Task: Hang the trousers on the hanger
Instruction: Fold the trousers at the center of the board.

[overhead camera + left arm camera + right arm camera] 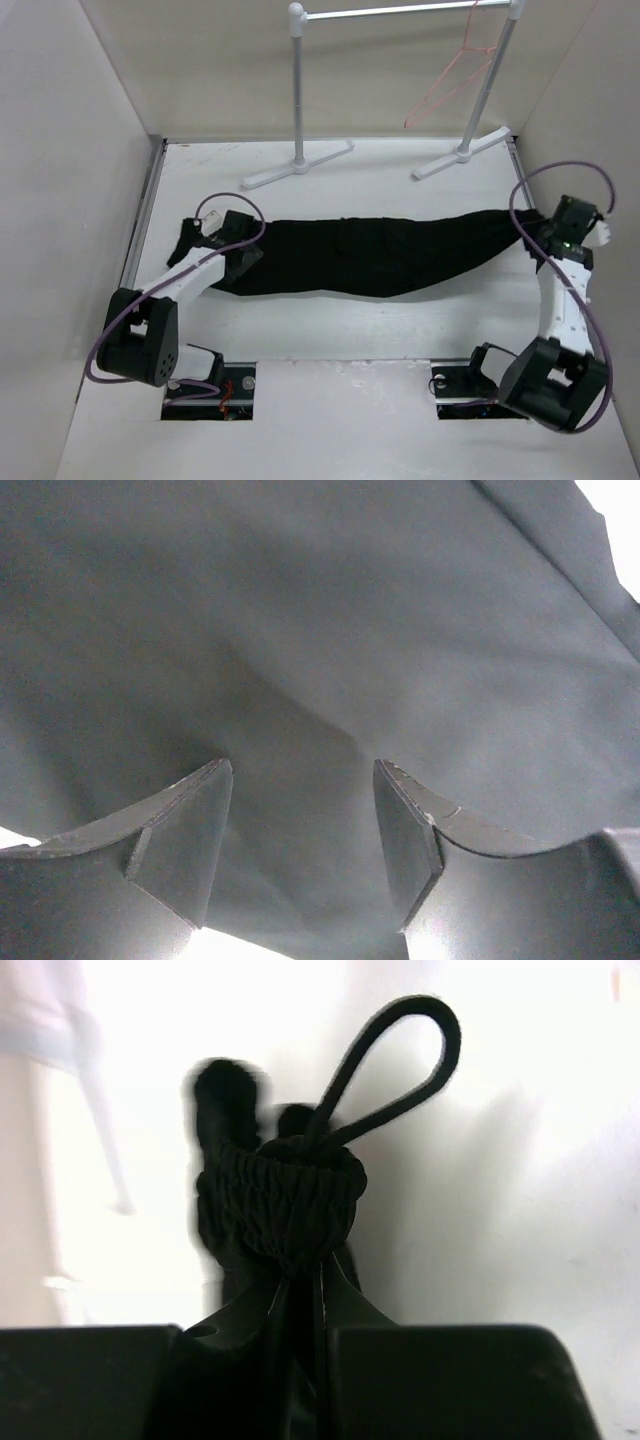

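Two ends of the trousers [380, 250], laid left-right across the table [330, 330], are covered: bunched right end is clamped by right fingers [355, 1310]; left fingers [180, 840] are held apart over fabric.

The black soft fabric trousers [330, 620] run past the edges of the left wrist view; the hook of the thin pink wire hanger [440, 86] is too small to make out.
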`<state>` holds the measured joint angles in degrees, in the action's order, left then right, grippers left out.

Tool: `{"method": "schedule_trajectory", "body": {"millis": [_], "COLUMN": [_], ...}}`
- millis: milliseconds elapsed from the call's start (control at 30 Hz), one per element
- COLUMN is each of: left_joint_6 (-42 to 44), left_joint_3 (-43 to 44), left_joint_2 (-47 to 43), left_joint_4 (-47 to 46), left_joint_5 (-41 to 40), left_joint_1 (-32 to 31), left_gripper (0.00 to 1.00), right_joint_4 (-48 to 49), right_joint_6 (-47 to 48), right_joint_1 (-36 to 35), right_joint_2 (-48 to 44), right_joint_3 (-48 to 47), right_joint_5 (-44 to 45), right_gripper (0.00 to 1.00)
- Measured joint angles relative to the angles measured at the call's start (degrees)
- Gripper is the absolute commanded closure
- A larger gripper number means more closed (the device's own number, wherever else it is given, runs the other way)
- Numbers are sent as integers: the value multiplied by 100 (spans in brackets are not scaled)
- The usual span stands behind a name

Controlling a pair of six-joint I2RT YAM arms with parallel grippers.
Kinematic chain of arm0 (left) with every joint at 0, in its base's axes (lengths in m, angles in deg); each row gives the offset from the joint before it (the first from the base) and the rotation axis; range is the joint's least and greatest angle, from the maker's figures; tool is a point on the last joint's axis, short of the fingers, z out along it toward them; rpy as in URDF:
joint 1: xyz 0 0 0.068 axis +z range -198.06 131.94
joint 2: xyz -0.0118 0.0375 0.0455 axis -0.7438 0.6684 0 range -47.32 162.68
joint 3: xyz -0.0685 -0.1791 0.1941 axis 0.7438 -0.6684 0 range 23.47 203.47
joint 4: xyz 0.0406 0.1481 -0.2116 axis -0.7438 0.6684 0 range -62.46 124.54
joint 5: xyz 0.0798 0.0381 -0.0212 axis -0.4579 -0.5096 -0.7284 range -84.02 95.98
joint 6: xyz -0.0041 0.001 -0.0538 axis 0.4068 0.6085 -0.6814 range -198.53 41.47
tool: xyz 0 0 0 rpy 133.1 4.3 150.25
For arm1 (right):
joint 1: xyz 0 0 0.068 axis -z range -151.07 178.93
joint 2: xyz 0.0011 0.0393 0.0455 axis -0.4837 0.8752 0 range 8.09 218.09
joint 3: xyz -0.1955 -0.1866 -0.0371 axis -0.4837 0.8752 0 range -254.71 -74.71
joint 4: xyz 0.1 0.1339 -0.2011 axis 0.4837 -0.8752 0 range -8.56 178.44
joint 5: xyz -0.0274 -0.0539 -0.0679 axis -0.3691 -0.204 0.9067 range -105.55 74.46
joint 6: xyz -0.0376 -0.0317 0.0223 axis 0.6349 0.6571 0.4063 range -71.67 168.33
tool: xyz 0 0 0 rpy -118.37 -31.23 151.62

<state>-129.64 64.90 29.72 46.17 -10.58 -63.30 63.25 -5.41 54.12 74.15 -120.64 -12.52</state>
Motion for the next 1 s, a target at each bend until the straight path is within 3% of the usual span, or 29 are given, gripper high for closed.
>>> {"method": "schedule_trajectory", "body": {"millis": [100, 300, 400, 500, 633, 833, 1000], "left_joint_6": [-52, -494, -612, -669, -623, -240, -98], "left_joint_3": [0, 369, 728, 929, 933, 831, 79], "left_joint_2": [92, 693, 852, 577, -581, -2485, -3032], "left_joint_4": [-4, 61, 166, 291, 616, 927, 1110], "left_joint_5": [-59, -79, -61, -107, -170, -85, 452], "left_joint_1": [-461, -2420, -3025, -3067, -2267, 286, 1759], "left_gripper": [44, 45, 44, 44, 43, 43, 43], "right_joint_4": [-282, -575, -804, -1056, -1318, -1519, -1519], "right_joint_6": [90, 389, 592, 824, 946, 938, 942], "right_joint_1": [192, 120, -334, -1139, -2391, -4896, -6634], "right_joint_2": [-584, -1266, -1390, -1340, -1058, -57, 1377], "right_joint_3": [-850, -1989, -2234, -2514, -3051, -4251, -5241], "right_joint_5": [175, 393, 468, 483, 575, 1342, 1805], "right_gripper": [95, 94, 93, 93, 92, 90, 86]}}
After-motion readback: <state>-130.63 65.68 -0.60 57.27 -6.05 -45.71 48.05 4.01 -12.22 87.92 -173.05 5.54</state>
